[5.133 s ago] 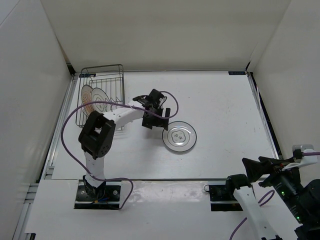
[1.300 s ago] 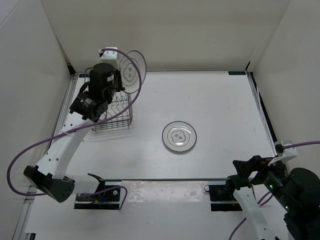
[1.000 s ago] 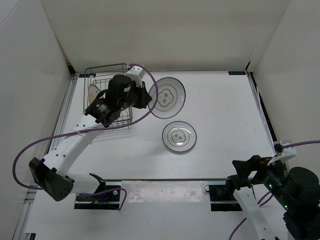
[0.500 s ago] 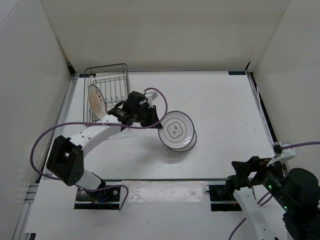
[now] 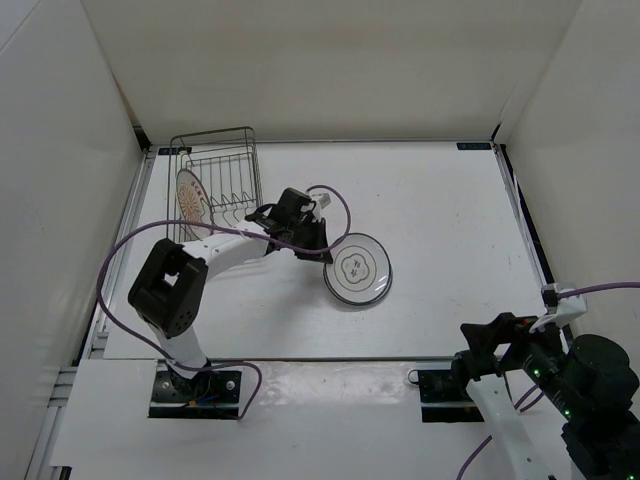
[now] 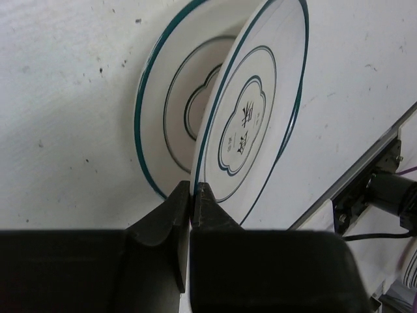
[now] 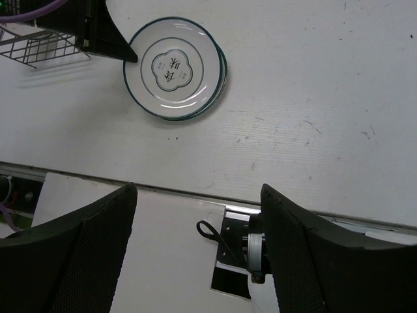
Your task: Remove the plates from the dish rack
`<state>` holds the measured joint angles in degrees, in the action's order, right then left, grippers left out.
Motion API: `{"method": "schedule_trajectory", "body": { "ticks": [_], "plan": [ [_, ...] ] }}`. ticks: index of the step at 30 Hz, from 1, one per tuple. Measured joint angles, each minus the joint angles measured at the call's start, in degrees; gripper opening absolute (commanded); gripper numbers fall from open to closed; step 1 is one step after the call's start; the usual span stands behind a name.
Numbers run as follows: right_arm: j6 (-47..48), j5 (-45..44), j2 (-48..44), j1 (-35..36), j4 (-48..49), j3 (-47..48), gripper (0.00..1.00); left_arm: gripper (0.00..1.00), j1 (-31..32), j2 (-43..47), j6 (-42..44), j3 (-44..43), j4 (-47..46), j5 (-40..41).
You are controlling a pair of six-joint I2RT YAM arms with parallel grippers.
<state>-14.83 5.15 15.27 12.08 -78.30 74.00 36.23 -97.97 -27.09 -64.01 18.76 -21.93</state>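
Note:
My left gripper is shut on the near rim of a white plate with a teal rim and a dark wavy centre motif. That plate leans tilted over a matching plate lying flat on the table. From above, the left gripper is at the left edge of the held plate. The dish rack stands at the back left, with an orange-ringed plate upright at its left end. My right gripper hangs open over the table's near edge, holding nothing.
White walls close in the table on three sides. The left arm's purple cable loops over the left part of the table. The right arm's base plate sits at the near edge.
The left arm swung the teal-rimmed plate from above the rack down and right, until it leans on the plate on the table. The right jaws opened slightly wider.

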Motion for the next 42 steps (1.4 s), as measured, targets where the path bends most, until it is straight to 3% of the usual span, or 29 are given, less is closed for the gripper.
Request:
{"method": "schedule_trajectory", "body": {
  "ticks": [4, 12, 17, 19, 24, 32, 42],
  "plan": [
    [0.0, 0.0, 0.0, 0.0, 0.0, -0.6, 0.79, 0.23, -0.1, -2.7, 0.2, -3.0, -0.8, 0.4],
    [0.0, 0.0, 0.0, 0.0, 0.0, -0.8, 0.79, 0.53, 0.0, -5.7, 1.4, -6.3, 0.1, 1.5],
    [0.1, -0.1, 0.0, 0.0, 0.0, -1.5, 0.8, 0.61, 0.2, -5.8, 2.0, -6.4, 1.7, 2.0],
    [0.1, 0.0, 0.0, 0.0, 0.0, -1.9, 0.8, 0.68, 0.6, -5.7, 2.4, -6.6, 2.8, 2.3],
    [0.1, 0.0, 0.0, 0.1, 0.0, -2.3, 0.8, 1.0, 3.6, -5.7, 5.6, -9.2, 8.1, 6.0],
    [0.1, -0.1, -0.1, 0.3, 0.0, -2.5, 0.8, 1.0, 11.3, -4.6, 12.8, -16.9, 16.9, 20.6],
    [0.1, -0.2, -0.4, 0.4, 0.0, -2.6, 0.83, 1.0, 10.9, 6.8, 22.7, -16.9, 23.6, 44.3]
  ]
}}
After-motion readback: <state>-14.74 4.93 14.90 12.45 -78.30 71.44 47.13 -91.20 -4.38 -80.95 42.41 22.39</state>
